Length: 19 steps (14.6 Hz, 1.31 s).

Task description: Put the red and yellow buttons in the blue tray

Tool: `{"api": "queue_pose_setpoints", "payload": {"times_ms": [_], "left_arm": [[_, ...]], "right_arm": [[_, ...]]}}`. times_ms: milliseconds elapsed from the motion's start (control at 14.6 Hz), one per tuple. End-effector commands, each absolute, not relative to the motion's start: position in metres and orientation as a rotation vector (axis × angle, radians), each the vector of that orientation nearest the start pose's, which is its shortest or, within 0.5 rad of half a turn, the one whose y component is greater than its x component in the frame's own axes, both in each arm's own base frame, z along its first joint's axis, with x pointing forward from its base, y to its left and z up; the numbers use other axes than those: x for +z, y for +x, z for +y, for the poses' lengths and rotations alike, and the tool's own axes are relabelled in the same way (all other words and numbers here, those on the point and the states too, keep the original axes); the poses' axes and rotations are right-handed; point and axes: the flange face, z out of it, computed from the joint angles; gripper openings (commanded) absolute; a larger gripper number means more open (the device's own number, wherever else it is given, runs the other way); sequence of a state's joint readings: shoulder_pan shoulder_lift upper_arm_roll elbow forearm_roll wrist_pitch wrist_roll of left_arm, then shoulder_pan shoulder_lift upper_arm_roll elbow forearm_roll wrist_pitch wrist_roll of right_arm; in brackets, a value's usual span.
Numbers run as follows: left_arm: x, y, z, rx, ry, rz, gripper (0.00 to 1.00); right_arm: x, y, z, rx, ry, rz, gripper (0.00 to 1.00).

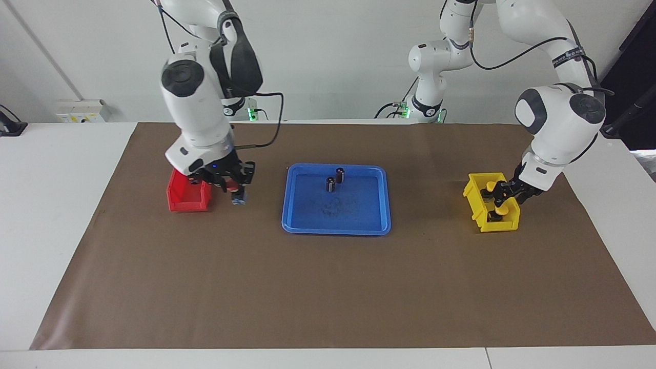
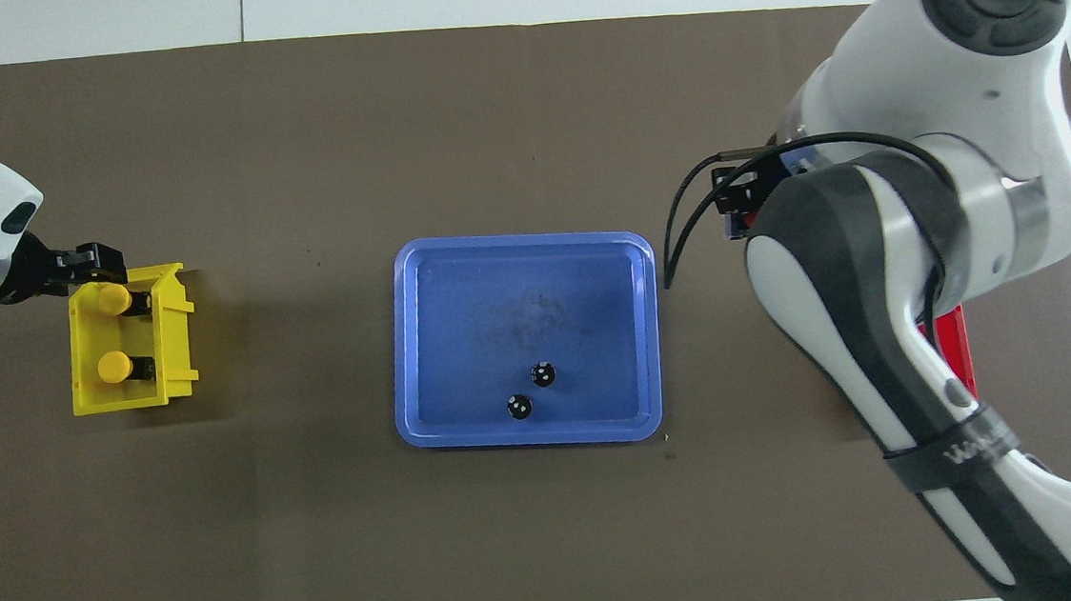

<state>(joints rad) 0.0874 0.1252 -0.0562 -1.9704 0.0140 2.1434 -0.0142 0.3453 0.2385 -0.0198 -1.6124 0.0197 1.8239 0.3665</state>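
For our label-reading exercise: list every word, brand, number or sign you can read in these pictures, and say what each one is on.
Right arm's black band: pale lettering, cut off and too blurred to read.
Left arm's black band: pale marks, too small to read.
Blue tray, yellow bin, red bin, two dark cylinders: no text visible.
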Motion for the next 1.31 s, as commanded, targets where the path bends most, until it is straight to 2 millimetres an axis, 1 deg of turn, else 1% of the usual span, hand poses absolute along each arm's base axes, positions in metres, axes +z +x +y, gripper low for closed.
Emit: {"api": "queue_pose_setpoints", "payload": {"times_ms": [0, 69, 137, 206, 275, 344, 481, 618, 756, 893, 1031, 1099, 1168, 1237], "left_arm": [[0.401, 0.584, 0.023, -0.108, -3.123, -0.042, 0.67], [0.397, 0.583, 0.024, -0.113, -3.123, -0.044, 0.66], [0.395, 0.584, 0.024, -0.113, -3.123, -0.043, 0.66], [0.391, 0.584, 0.024, -0.103, -3.124, -0.043, 0.66], [0.387, 0.582, 0.028, -0.091, -3.125, -0.055, 0.66], [0.383, 0.58, 0.029, -0.091, -3.125, -0.055, 0.66], [0.379, 0.579, 0.03, -0.098, -3.124, -0.057, 0.66], [0.376, 0.578, 0.03, -0.091, -3.125, -0.054, 0.66], [0.368, 0.577, 0.029, -0.067, -3.127, -0.049, 0.66], [0.362, 0.575, 0.029, -0.074, -3.127, -0.051, 0.66], [0.361, 0.573, 0.029, -0.077, -3.127, -0.051, 0.64], [0.36, 0.573, 0.029, -0.074, -3.127, -0.051, 0.61], [0.361, 0.573, 0.029, -0.079, -3.127, -0.053, 0.52], [0.36, 0.573, 0.029, -0.077, -3.127, -0.053, 0.35]], "right_arm": [[0.453, 0.616, 0.288, 0.05, -3.136, 0.143, 0.13], [0.434, 0.621, 0.316, 0.062, -3.146, 0.195, 0.13], [0.421, 0.613, 0.342, 0.066, -3.152, 0.198, 0.13], [0.418, 0.608, 0.356, 0.045, -3.141, 0.216, 0.13], [0.41, 0.602, 0.359, 0.068, -3.149, 0.215, 0.13], [0.395, 0.596, 0.361, 0.096, -3.158, 0.211, 0.13], [0.382, 0.592, 0.367, 0.074, -3.13, 0.291, 0.14], [0.368, 0.584, 0.37, 0.093, -3.138, 0.285, 0.14], [0.362, 0.577, 0.37, 0.109, -3.147, 0.284, 0.15], [0.361, 0.568, 0.379, 0.124, -3.155, 0.259, 0.16], [0.359, 0.566, 0.378, 0.124, -3.155, 0.259, 0.17], [0.359, 0.564, 0.381, 0.128, -3.158, 0.252, 0.17], [0.359, 0.56, 0.384, 0.138, -3.165, 0.242, 0.19], [0.356, 0.558, 0.382, 0.144, -3.168, 0.24, 0.19]]}}
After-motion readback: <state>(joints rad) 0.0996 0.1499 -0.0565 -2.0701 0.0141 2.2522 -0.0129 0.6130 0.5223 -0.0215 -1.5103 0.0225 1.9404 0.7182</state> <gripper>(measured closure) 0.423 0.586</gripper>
